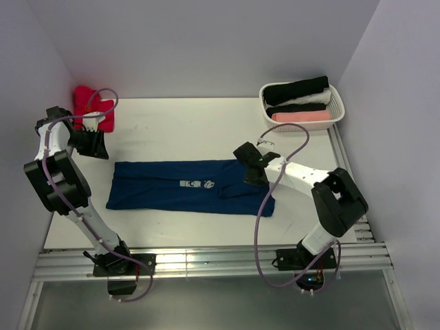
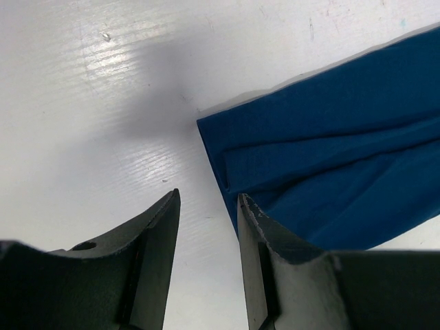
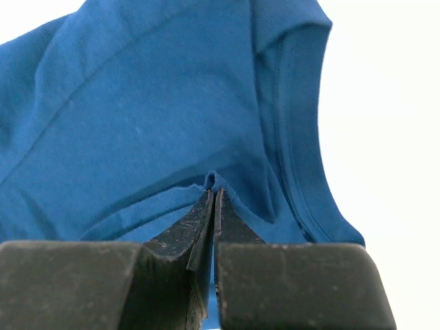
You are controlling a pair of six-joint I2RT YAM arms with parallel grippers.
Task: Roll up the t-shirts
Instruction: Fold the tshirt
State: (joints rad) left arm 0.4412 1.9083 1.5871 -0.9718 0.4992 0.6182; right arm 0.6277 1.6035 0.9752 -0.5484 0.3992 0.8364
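A navy blue t-shirt (image 1: 185, 186) lies folded into a long strip across the middle of the table, a small pale print on its top. My right gripper (image 1: 251, 172) is at its right end, shut on a pinch of the shirt's cloth (image 3: 214, 180) near the collar. My left gripper (image 1: 96, 146) is open and empty above the bare table, just beyond the strip's left end. In the left wrist view the shirt's corner (image 2: 323, 151) lies beside the right fingertip (image 2: 242, 199), not between the jaws.
A white basket (image 1: 336, 103) at the back right holds rolled black, white and pink shirts. A red cloth (image 1: 88, 103) lies at the back left by the wall. A metal rail (image 1: 206, 261) runs along the table's near edge.
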